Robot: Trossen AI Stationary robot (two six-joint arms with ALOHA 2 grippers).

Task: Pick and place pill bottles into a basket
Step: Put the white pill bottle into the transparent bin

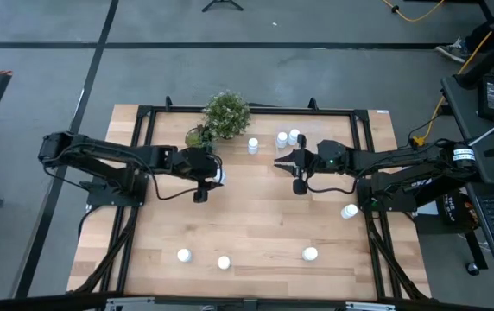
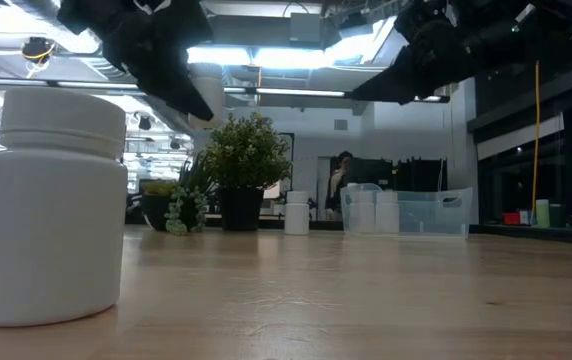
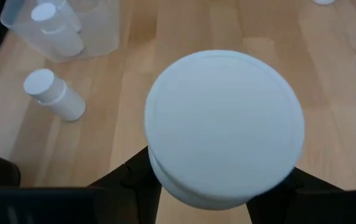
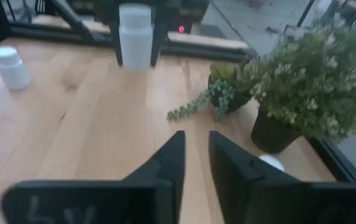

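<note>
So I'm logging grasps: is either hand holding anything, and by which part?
The left hand grips a pill bottle by its sides below the cap. The right hand holds nothing.

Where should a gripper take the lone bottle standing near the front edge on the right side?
Take that pill bottle around its cylindrical body just under the cap, coming straight down. It stands upright on bare table with nothing close by, so fingers can straddle it from either side. The right gripper looks better placed to reach it.

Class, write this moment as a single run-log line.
left hand: holding pill bottle | right hand: empty, near basket | basket: two bottles inside | loose bottles on table
</note>
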